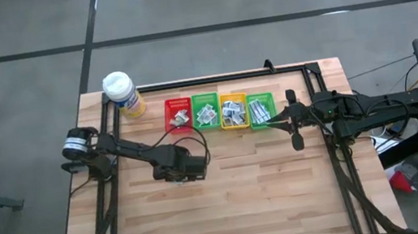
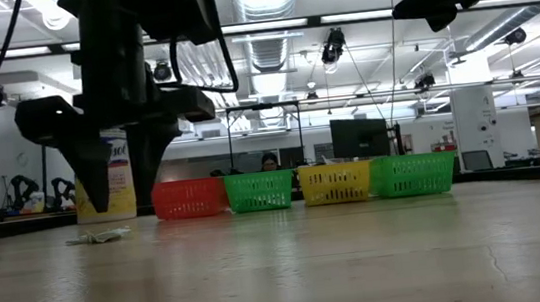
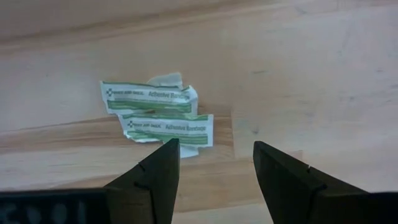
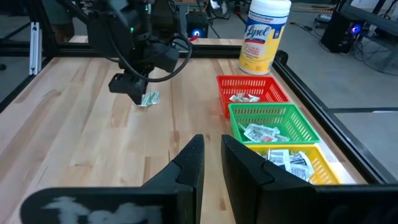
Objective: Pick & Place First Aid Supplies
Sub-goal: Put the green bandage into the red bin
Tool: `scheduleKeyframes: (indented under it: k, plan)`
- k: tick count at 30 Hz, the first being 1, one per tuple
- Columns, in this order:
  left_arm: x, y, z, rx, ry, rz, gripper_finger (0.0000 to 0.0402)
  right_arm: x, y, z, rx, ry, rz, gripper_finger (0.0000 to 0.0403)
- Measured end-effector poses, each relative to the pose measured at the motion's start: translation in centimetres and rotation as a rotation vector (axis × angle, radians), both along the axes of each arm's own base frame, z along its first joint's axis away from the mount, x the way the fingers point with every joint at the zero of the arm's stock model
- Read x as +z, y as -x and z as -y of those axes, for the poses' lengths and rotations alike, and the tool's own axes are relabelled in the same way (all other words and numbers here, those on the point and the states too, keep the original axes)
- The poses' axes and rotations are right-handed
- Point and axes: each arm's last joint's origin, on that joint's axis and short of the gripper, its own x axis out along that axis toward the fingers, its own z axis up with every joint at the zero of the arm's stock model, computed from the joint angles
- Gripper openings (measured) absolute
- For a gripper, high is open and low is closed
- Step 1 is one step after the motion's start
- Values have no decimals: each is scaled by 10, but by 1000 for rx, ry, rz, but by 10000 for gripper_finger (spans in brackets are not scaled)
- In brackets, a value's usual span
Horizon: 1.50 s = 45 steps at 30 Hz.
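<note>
Two first aid supplies packets (image 3: 158, 118), white with green print, lie flat and overlapping on the wooden table (image 3: 311, 74); they also show in the right wrist view (image 4: 149, 98). My left gripper (image 3: 214, 155) points down just above the table, open, beside the packets and touching nothing. Seen from the right wrist, my left gripper (image 4: 127, 87) stands next to them. More packets fill the four baskets (image 1: 219, 111). My right gripper (image 4: 213, 146) waits by the right-hand green basket (image 1: 261, 111), a narrow gap between its fingers, nothing in it.
Red (image 1: 178, 115), green (image 1: 206, 111), yellow (image 1: 233, 110) and green baskets stand in a row at the table's far side. A yellow bottle with a white cap (image 1: 122, 93) stands at the far left corner. A black frame (image 1: 212, 78) runs along the table's edges.
</note>
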Motion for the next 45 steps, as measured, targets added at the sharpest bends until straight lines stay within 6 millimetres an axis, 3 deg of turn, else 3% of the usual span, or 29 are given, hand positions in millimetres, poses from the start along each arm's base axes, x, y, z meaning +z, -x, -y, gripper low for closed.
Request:
scheduleKeyframes:
  k: [30, 45]
  plan:
    - [-28, 12, 1, -9, 35, -4, 196, 0, 0, 0, 0, 0, 0, 52]
    - [-29, 12, 1, -8, 34, -5, 135, 0, 0, 0, 0, 1, 0, 52]
